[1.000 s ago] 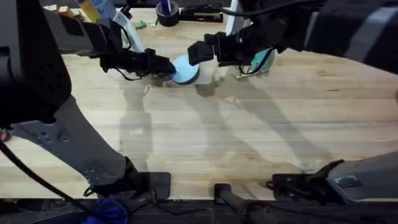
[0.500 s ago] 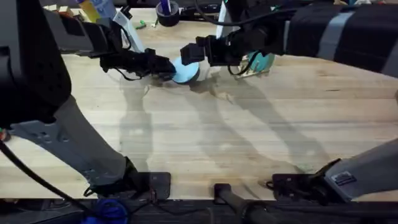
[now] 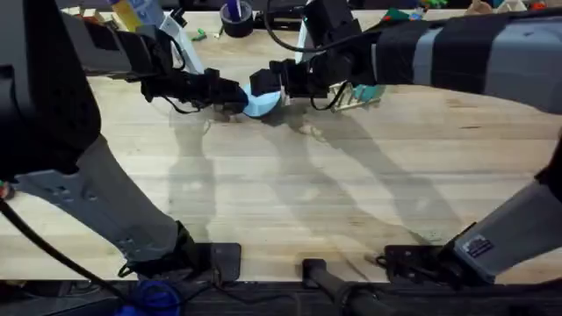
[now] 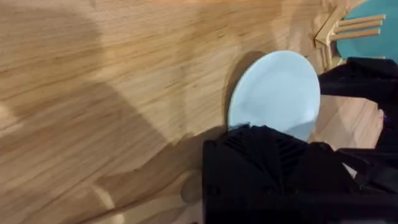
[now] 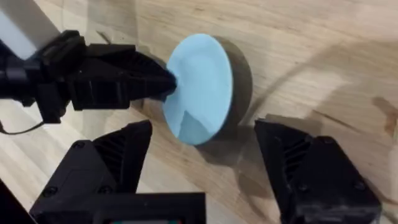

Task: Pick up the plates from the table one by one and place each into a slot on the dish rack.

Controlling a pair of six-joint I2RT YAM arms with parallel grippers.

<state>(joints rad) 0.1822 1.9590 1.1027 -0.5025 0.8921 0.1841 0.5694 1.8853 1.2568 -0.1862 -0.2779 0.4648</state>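
Above the light wooden table (image 3: 290, 202), the left gripper (image 3: 235, 98) pinches the tilted light blue round plastic plate (image 5: 200, 87); the right gripper (image 5: 202, 155) is spread beside it. Behind, the small wooden peg dish rack (image 4: 336, 34) holds a teal plate (image 4: 370, 31).

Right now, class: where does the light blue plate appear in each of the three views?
Overhead: light blue plate upper centre, between both grippers.
Left wrist: right of centre, above the left gripper.
Right wrist: centre, tilted on edge.
Shared landmark: the dish rack beside it.

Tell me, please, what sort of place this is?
Probably a robotics lab bench: two arms work over a wooden table, handing a light blue plate beside a dish rack, with clutter along the far edge.
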